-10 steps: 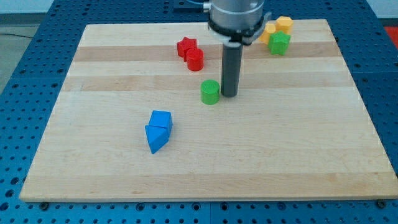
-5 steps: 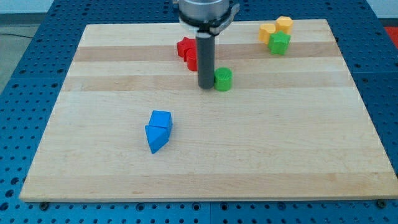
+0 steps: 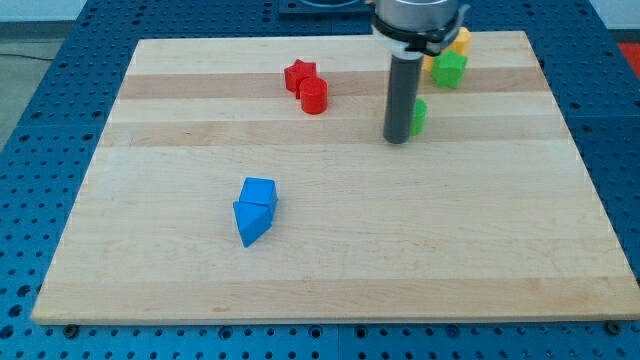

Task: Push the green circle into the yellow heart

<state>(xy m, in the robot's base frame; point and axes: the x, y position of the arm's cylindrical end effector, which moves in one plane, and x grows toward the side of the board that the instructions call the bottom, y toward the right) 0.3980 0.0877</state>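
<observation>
The green circle (image 3: 418, 116) sits right of the board's middle, mostly hidden behind the dark rod. My tip (image 3: 398, 140) rests on the board touching the circle's left side. The yellow heart (image 3: 430, 62) lies near the view's top right, largely covered by the arm's body; only a sliver shows. A second yellow block (image 3: 460, 42) sits just behind it and a green block (image 3: 449, 69) lies against them on the right. The green circle is a short way below and left of this cluster.
A red star (image 3: 299, 73) and a red cylinder (image 3: 314, 96) sit together at the top centre. A blue cube (image 3: 260, 192) and a blue triangular block (image 3: 249, 222) touch at the lower left. The wooden board (image 3: 330, 270) lies on a blue perforated table.
My tip went round to the green circle's left side and has pushed it rightward and up, toward the yellow and green cluster. The other blocks have not moved.
</observation>
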